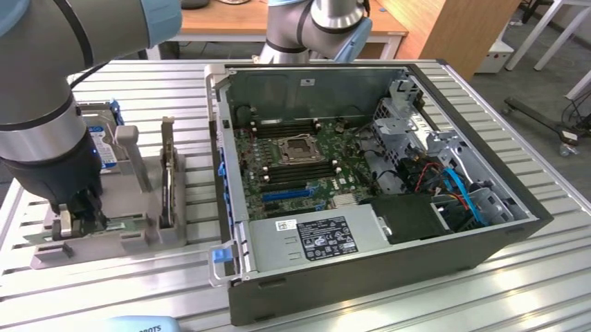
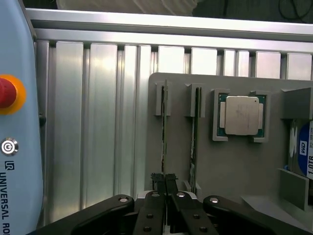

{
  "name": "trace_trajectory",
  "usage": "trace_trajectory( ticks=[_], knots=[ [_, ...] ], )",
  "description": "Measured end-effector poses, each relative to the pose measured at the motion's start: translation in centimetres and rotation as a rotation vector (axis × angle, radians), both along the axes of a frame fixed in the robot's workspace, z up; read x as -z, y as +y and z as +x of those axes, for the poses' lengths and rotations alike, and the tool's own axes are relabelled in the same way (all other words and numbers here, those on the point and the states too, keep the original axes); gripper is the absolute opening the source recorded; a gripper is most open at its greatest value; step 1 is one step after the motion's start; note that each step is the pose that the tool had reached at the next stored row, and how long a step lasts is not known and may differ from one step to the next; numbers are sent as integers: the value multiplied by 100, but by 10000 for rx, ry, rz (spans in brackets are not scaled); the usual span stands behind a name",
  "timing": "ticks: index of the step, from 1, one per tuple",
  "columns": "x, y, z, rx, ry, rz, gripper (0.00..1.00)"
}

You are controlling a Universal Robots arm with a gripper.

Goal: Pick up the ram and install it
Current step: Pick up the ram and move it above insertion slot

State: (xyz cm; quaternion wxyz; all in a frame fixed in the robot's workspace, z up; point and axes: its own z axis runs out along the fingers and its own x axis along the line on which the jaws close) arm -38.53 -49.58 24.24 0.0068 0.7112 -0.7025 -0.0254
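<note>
The ram [image 2: 164,132] is a thin green stick held on edge just above a slot of the grey holder [image 2: 234,171]. My gripper [image 2: 164,177] has come down over its near end, with the black fingertips [image 2: 157,177] pressed together on either side of the board. In the exterior view the gripper [image 1: 82,218] sits low at the holder [image 1: 93,252] on the exterior view's left, and a strip of green ram [image 1: 124,223] shows beside it. The open computer case [image 1: 369,173] holds the motherboard, with long dark memory slots [image 1: 277,126] by the processor socket [image 1: 297,149].
A second thin board [image 2: 194,132] stands in the neighbouring slot. The square silver processor [image 2: 242,115] and a hard drive [image 2: 302,152] also sit in the holder. A tall dark expansion card [image 1: 166,173] stands upright between gripper and case. A pendant with a red button [image 2: 7,93] lies alongside.
</note>
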Motion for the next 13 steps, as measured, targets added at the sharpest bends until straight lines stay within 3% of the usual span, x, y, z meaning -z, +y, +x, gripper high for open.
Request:
trace_trajectory(
  ticks=[13],
  knots=[
    [-200, 0, 0, 179, -1, 0, 11]
  ],
)
